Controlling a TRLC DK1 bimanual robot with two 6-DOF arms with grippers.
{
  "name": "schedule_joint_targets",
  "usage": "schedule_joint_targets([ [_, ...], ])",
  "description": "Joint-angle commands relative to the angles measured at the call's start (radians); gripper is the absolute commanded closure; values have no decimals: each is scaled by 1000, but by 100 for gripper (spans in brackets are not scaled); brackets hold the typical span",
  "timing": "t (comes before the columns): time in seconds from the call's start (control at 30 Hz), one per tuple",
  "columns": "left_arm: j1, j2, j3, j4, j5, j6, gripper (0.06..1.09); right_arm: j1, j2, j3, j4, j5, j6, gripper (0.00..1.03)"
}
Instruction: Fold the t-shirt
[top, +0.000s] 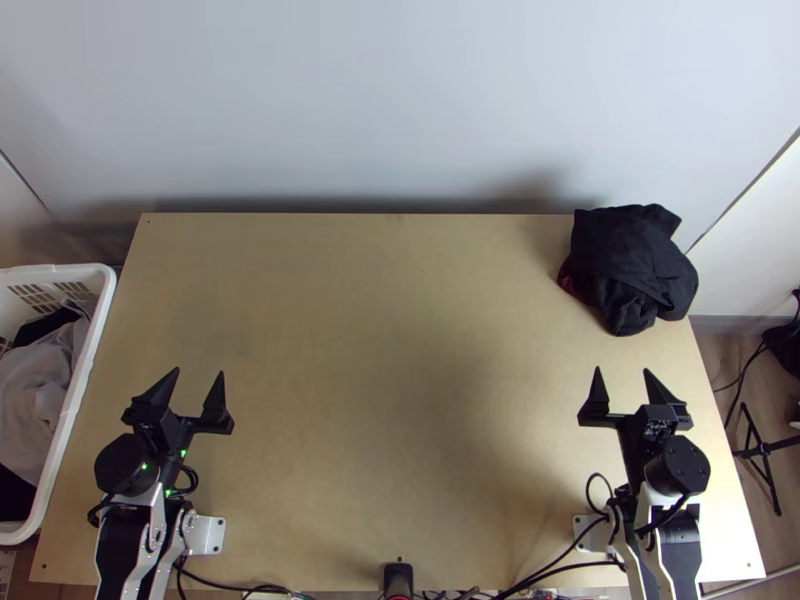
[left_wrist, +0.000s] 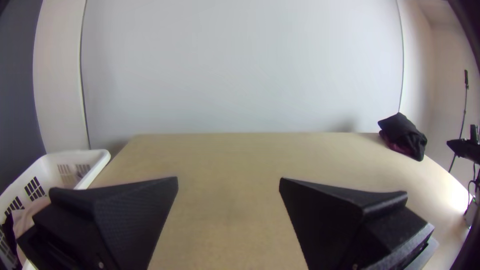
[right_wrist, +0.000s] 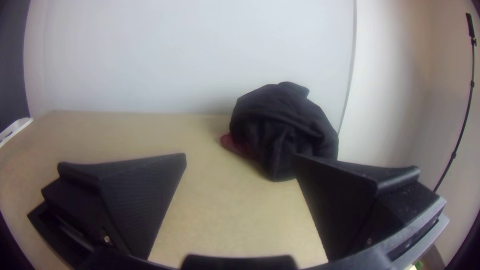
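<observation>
Because the black cloth lies bunched at the worktop's edge, in the upper right of the top view, a sideways tug could drop it; a deep pinch might drag several layers, the dark red part included. The heap gives no readable facing or long axis. The left end effector and right end effector are spread wide, both without cloth.
</observation>
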Motion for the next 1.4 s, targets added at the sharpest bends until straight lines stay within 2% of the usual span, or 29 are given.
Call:
schedule_joint_targets([
  [0.0, -28, 2, 0, -1, -1, 1, 10, 1, 0, 0, 0, -13, -2, 5],
  [0.23, -30, 5, 0, -1, -1, 6, 10, -2, 0, 0, 0, -13, -5, 5],
  [0.5, -127, 6, 0, -3, -1, 0, 10, 6, 0, 0, 0, -13, -8, 5],
  [0.8, -85, 6, 0, 0, -1, -5, 10, 20, 0, 0, 0, -14, -7, 5],
  [0.97, -82, 29, 5, 40, -1, -11, 10, 35, -2, 31, 68, -13, -24, 5],
  [1.13, -53, 32, 28, 69, 3, 9, 11, 58, 4, 62, 106, -13, -61, 10],
  [1.37, -48, 238, 175, 85, 3, -3, 11, 69, 184, 212, 111, -7, -64, 7],
])
